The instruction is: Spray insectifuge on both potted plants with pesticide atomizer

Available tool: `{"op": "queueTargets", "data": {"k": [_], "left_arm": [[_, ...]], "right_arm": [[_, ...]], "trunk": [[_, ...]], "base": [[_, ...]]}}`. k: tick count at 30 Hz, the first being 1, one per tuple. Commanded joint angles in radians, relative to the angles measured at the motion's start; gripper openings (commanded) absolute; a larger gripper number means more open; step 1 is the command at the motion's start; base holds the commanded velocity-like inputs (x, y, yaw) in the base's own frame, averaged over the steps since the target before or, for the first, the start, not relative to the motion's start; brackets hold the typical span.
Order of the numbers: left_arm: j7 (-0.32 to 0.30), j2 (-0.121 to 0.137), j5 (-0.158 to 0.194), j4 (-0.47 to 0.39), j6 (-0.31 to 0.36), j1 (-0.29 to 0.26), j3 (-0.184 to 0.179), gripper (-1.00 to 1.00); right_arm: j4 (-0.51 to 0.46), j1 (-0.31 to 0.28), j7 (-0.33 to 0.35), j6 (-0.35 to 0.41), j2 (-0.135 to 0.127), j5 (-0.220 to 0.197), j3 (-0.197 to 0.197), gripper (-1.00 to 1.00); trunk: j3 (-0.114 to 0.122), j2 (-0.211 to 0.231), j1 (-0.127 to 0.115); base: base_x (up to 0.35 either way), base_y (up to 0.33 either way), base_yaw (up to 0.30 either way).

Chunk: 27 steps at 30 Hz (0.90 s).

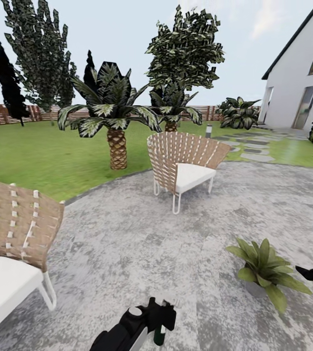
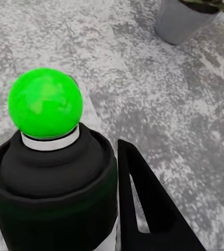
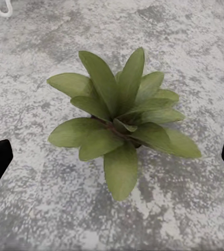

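Left wrist view: left gripper [image 2: 65,209] jaws clamp the dark green atomizer bottle [image 2: 52,183] with a glossy round cap; right gripper [image 3: 112,157] jaws gape wide above the broad-leaved potted plant [image 3: 117,125].

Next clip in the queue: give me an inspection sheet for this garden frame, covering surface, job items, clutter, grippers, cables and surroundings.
Surface: grey stone patio, lawn beyond.
Job's things: pesticide atomizer held in the left gripper, its spray head bright green; one potted plant in a grey pot on the patio.
Clutter: nothing seen.
Grippers: left shut on the atomizer; right gripper open above the plant.
Cables: nothing seen.
Surroundings: two wicker chairs, palms, fence, white house.
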Motion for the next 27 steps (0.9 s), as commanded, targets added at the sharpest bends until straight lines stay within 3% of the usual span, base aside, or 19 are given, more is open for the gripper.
{"op": "queueTargets", "data": {"k": [1, 2, 4, 6, 16, 20, 27], "left_arm": [[-0.002, 0.000, -0.002, 0.002, 0.009, 0.000, -0.001, -1.00], [-0.006, -0.001, -0.002, 0.001, 0.023, 0.000, -0.001, -1.00], [-0.007, -0.002, -0.002, 0.001, 0.029, 0.000, -0.061, -1.00], [-0.007, -0.002, -0.001, 0.000, 0.029, 0.000, -0.087, -1.00], [-0.006, -0.002, 0.007, -0.017, 0.025, -0.001, -0.092, -1.00], [-0.004, 0.000, 0.094, -0.050, 0.052, 0.000, -0.092, -1.00], [0.002, -0.001, 0.160, 0.006, 0.048, -0.001, -0.090, -1.00]], "right_arm": [[0.000, 0.000, 0.000, 0.000, 0.000, 0.000, 0.000, 1.00], [0.000, 0.000, 0.000, -0.001, 0.000, 0.000, 0.001, 1.00], [0.000, 0.000, 0.000, -0.001, 0.000, 0.000, 0.001, 1.00], [0.000, 0.000, 0.000, -0.001, 0.000, 0.000, 0.000, 1.00], [0.000, 0.000, 0.000, -0.004, 0.001, 0.000, 0.001, 1.00], [0.000, 0.000, 0.000, -0.004, 0.000, -0.001, 0.001, 1.00], [0.000, 0.000, 0.003, -0.004, 0.000, -0.001, 0.001, 1.00]], "trunk": [[0.000, 0.000, 0.000], [0.000, 0.000, 0.000], [0.000, 0.000, 0.000], [0.000, 0.000, 0.000], [0.000, 0.000, 0.000], [0.000, 0.000, 0.000], [0.000, 0.000, 0.000]], "base": [[0.287, 0.000, -0.300], [0.314, -0.065, -0.300], [0.321, -0.139, -0.300], [0.321, -0.154, -0.300], [0.305, -0.188, -0.300], [0.298, -0.201, -0.300], [0.297, -0.178, -0.300]]}}
